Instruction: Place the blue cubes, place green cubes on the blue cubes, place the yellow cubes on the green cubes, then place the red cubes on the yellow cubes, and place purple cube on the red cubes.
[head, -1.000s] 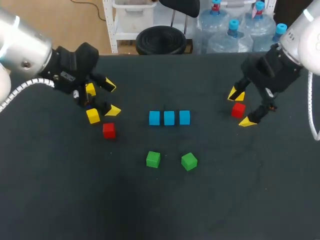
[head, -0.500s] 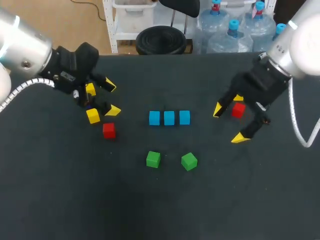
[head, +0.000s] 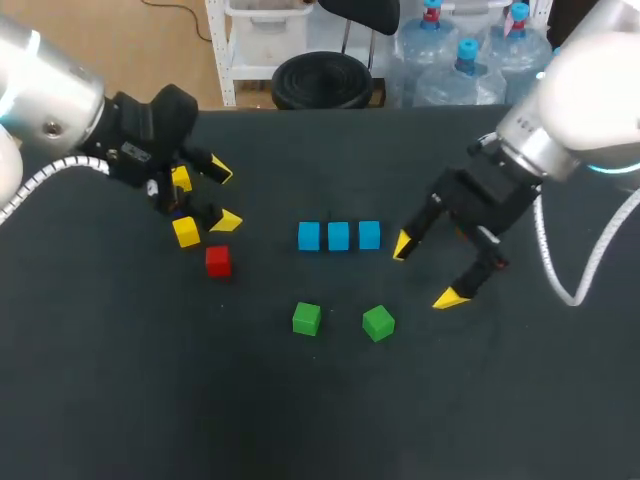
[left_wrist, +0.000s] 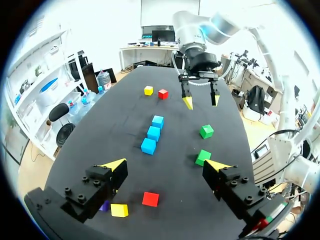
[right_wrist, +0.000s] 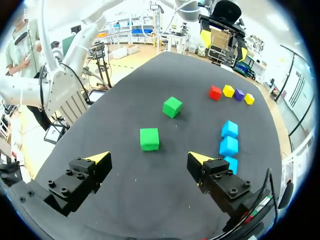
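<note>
The right tool (head: 426, 270) is held wide open and empty above the surface (head: 320, 420), just beside the right end of the row of blue cubes (head: 339, 236). These three are lined up close together at the middle. The right green cube (head: 378, 323) is seen near the tool's fingertips, and the left green cube (head: 306, 319) lies apart from it, both in front of the blue row. In the left wrist view, a far red cube (left_wrist: 163, 93) and a far yellow cube (left_wrist: 148, 90) are seen side by side just left of the right tool.

The left tool (head: 224, 197) is likewise spread open with nothing gripped. A red cube (head: 218, 261), a yellow cube (head: 186, 232), a purple cube (left_wrist: 104, 206) and a second yellow cube (head: 180, 180) are grouped on the surface by it.
</note>
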